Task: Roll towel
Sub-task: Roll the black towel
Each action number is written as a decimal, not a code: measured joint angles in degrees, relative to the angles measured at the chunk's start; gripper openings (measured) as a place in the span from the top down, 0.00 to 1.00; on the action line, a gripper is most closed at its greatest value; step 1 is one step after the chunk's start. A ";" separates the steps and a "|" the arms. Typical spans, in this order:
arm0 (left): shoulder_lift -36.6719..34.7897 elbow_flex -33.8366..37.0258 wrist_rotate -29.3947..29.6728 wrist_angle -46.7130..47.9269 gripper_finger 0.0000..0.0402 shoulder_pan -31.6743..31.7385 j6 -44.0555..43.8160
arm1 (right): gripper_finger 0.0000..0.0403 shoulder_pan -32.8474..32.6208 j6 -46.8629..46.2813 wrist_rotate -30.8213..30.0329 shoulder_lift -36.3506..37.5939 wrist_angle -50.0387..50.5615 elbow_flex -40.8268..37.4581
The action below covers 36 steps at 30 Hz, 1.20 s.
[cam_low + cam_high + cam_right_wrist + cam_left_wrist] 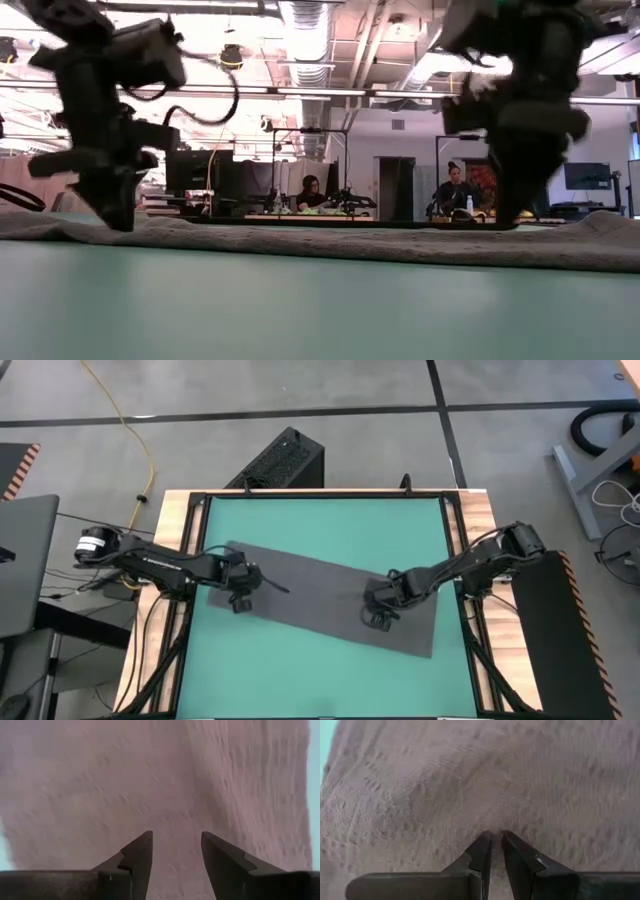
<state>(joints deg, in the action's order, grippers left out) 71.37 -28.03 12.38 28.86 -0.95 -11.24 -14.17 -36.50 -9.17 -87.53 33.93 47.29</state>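
Right now the towel [325, 598] lies flat on the teal mat [320, 520] as a long strip, its long axis running on a slant from the far left of the mat down toward the near right corner, and that line is what my next move turns on. My left gripper [240, 600] sits over the left end of the strip, just in from the short edge; in the left wrist view its fingers [482, 852] are drawn nearly together with no cloth puckered between the tips, so I judge I am not yet pinching the fabric there. My right gripper [377, 618] is over the right half, short of the far end, and its fingers [140, 855] stand clearly apart above bare cloth, holding nothing. Though the left end is not yet in hand, I would expect the roll to start there and travel along the strip toward my right side.
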 joint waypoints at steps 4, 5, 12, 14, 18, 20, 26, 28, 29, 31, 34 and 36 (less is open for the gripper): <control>-0.17 3.18 2.73 -3.22 0.89 1.96 -0.61 | 0.52 -0.82 -5.73 0.14 0.16 -3.13 -4.65; -0.14 3.42 3.69 -3.89 0.89 2.59 -0.49 | 0.52 -1.51 -7.59 0.48 0.28 -5.00 -5.64; 0.02 3.61 6.47 -10.44 0.89 9.34 12.93 | 0.52 -9.10 -19.94 4.56 0.04 -18.44 -6.74; 0.04 3.63 8.02 -13.01 0.89 12.07 17.77 | 0.52 -10.89 -21.14 5.40 -0.15 -21.51 -5.85; 0.13 2.34 15.40 -19.03 0.89 17.72 20.90 | 0.52 -11.38 -18.09 5.46 0.09 -25.66 -1.51; -0.11 -0.08 16.39 -20.11 0.89 19.66 17.37 | 0.52 -10.75 -14.17 5.28 0.17 -23.78 1.14; -1.38 -3.62 0.19 -15.65 0.89 18.62 13.34 | 0.52 -8.23 -4.83 2.29 0.22 -12.50 7.19; -1.16 -1.69 -8.44 -15.15 0.90 16.64 10.58 | 0.52 -7.26 -4.14 1.76 0.18 -9.16 6.12; -0.59 -0.33 -11.75 -15.00 0.90 15.14 9.65 | 0.52 -6.82 -4.15 1.79 0.09 -8.55 5.31; 0.72 2.39 -13.34 -16.05 0.91 12.03 8.43 | 0.52 -6.19 -4.40 1.83 0.04 -8.17 3.41; 2.14 4.57 -5.06 -17.51 0.94 8.99 7.91 | 0.52 -6.66 -6.65 1.82 0.07 -8.87 0.61; 2.91 5.00 1.41 -18.40 0.97 8.51 7.69 | 0.52 -7.83 -10.46 1.99 0.07 -8.70 -1.09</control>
<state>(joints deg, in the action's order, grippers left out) 74.29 -23.03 13.79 10.47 7.56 -3.56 -22.00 -46.96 -7.18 -87.46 25.24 46.20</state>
